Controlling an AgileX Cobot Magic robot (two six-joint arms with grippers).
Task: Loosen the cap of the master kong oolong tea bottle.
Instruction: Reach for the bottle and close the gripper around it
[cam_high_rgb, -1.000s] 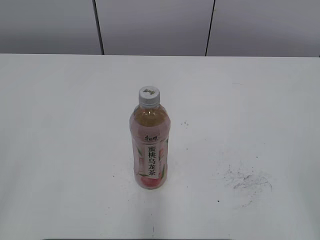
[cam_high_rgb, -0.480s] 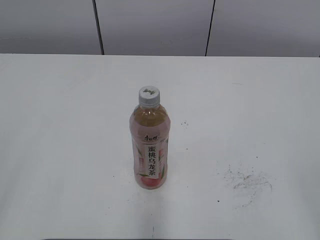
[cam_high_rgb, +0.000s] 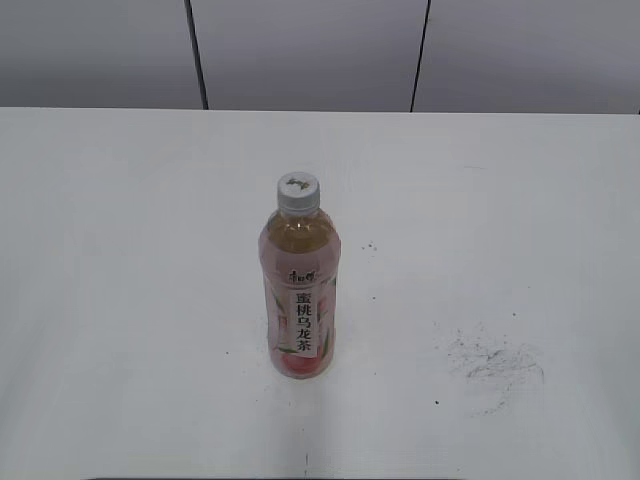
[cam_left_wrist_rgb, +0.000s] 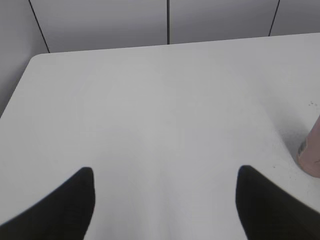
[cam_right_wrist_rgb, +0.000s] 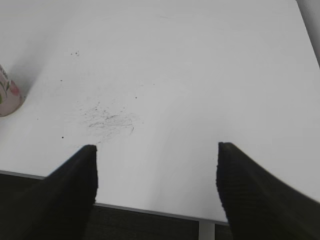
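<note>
- The master kong oolong tea bottle is seen standing upright near the middle of the white counter in the exterior view, its pink label and white strip of characters turned toward the camera.
- The cap is seated on the bottle's neck, white-grey with a dark mark on top.
- Amber tea is visible through the clear shoulder above the label.
- A patch of dark scuff marks is found on the counter to the right of the bottle, well apart from it.
- The left hand is held wide apart above bare counter, nothing between its fingers; only the bottle's base is caught at the right edge of the left wrist view.
- The right hand is likewise spread wide and empty, hovering over the counter's near edge, with the scuffs ahead of it.
- Neither hand is seen in the exterior view.
- Grey wall panels are seen behind the counter.
</note>
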